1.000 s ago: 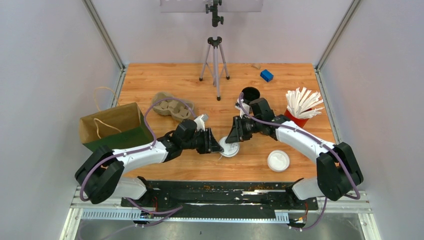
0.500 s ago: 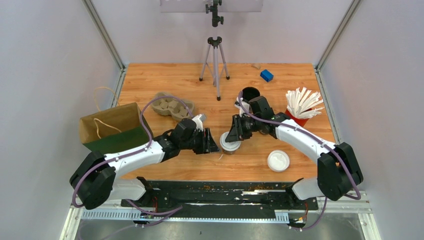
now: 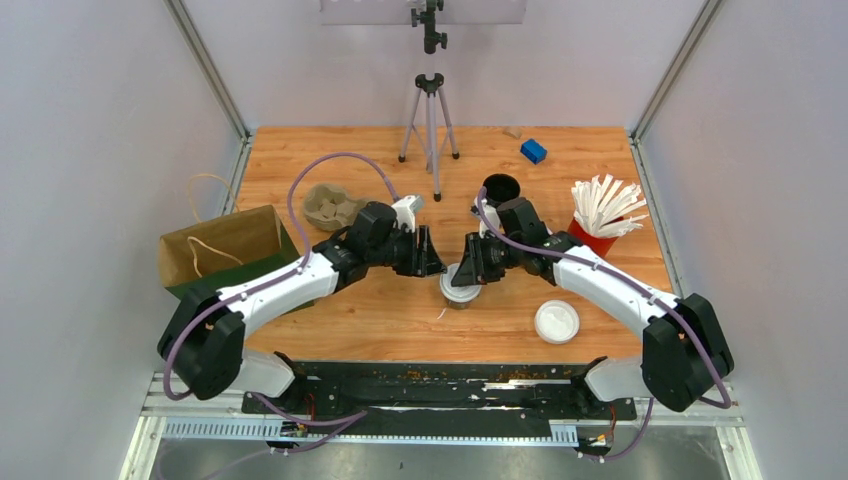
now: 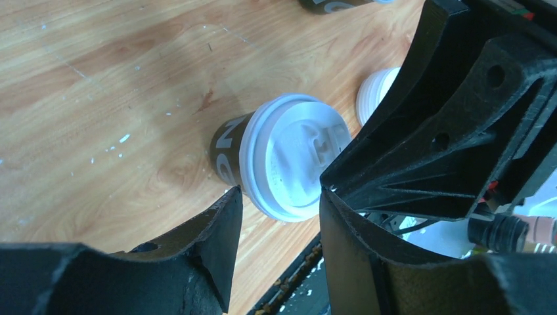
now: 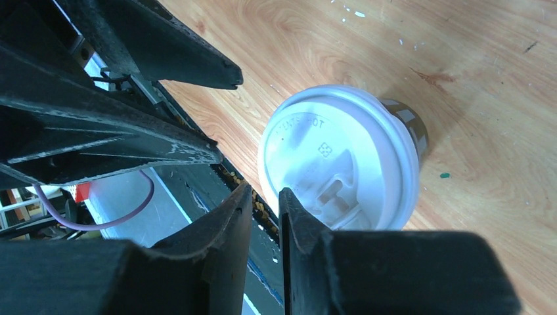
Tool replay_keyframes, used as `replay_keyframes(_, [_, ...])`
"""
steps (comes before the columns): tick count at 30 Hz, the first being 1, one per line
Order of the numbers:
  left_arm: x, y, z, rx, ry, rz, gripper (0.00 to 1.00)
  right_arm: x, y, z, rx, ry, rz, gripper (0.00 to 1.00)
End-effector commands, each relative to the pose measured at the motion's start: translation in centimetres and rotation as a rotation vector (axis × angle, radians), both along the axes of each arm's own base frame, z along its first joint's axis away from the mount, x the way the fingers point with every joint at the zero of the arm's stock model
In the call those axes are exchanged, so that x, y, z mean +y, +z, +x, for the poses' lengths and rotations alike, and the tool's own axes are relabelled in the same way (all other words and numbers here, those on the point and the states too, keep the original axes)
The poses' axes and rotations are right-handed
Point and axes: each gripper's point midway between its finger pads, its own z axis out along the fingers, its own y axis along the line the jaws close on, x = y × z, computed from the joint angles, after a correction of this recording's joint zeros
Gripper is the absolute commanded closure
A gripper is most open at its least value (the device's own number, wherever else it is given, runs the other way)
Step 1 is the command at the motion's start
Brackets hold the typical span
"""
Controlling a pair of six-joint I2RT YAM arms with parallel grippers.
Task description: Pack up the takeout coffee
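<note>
Small dark paper cup with white plastic lid (image 3: pixel 460 291) stands upright on the counter (image 3: pixel 300 160), just right of the half-open, empty left tool (image 3: pixel 437 266). The right tool (image 5: pixel 265 190), barely parted and empty, hangs nearer, over its lid.

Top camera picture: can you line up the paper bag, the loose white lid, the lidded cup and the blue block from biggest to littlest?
1. paper bag
2. loose white lid and lidded cup: these look about alike, so I won't rank them
3. blue block

Matt plastic lid (image 5: pixel 338 157), probably paper cup (image 4: pixel 226 147).
</note>
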Motion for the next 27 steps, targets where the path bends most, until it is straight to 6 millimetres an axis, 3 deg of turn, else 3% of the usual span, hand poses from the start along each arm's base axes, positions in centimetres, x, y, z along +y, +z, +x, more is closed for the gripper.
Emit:
replay_keyframes(1, [-0.9,0.0,0.6,-0.067,-0.092,0.022,0.45,0.2,-0.4,0.5,-0.021,-0.01,0.0,0.78])
replay_keyframes(6, [-1.5,-1.0,1.2,-0.093,-0.146,0.048,0.44,-0.2,-1.5,0.2,-0.012,-0.012,-0.018,0.78])
replay_keyframes(11, [-2.6,-0.7,1.5,-0.124,-0.208,0.013,0.44,-0.5,-2.3,-0.2,0.001,-0.011,-0.03,0.78])
replay_keyframes(18, [-3.0,-1.6,1.9,-0.117,-0.228,0.005,0.44,-0.6,-2.5,-0.3,0.003,-0.008,-0.032,0.79])
replay_keyframes(27, [-1.9,-5.8,1.8,-0.029,-0.186,0.083,0.56,-1.1,-3.1,-0.7,0.006,-0.012,-0.049,0.79])
